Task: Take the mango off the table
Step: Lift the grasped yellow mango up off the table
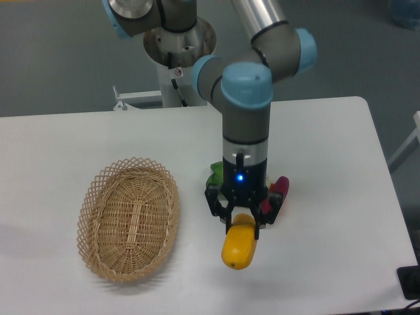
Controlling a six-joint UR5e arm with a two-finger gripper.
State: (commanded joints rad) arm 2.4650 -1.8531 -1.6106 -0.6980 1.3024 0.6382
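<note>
Yellow with an orange tinge, the mango [239, 248] sits clamped at its upper end between the two black fingers [216, 205] of the pincer [239, 223]. The fruit hangs below the pincer, tilted slightly, with its lower end toward the front edge of the bench [328, 144]. The mango clears the white surface; it is raised, with a faint shadow beneath it.

Fixed camera view, arm: the grey arm [247, 125] with blue joint caps reaches down from the base column [178, 46] at the rear of the bench. The wrist points down at a slant. A blue light [239, 177] glows on the wrist body just above the pincer.

Fixed camera view, other items: an oval wicker basket [128, 218] lies on the left part of the bench, well apart from the mango. A green leafy vegetable [214, 174] shows partly behind the wrist, on its left side. A dark red-purple item [280, 186] shows partly on the right side of the wrist, near the pincer. Both items are mostly hidden by the arm.
</note>
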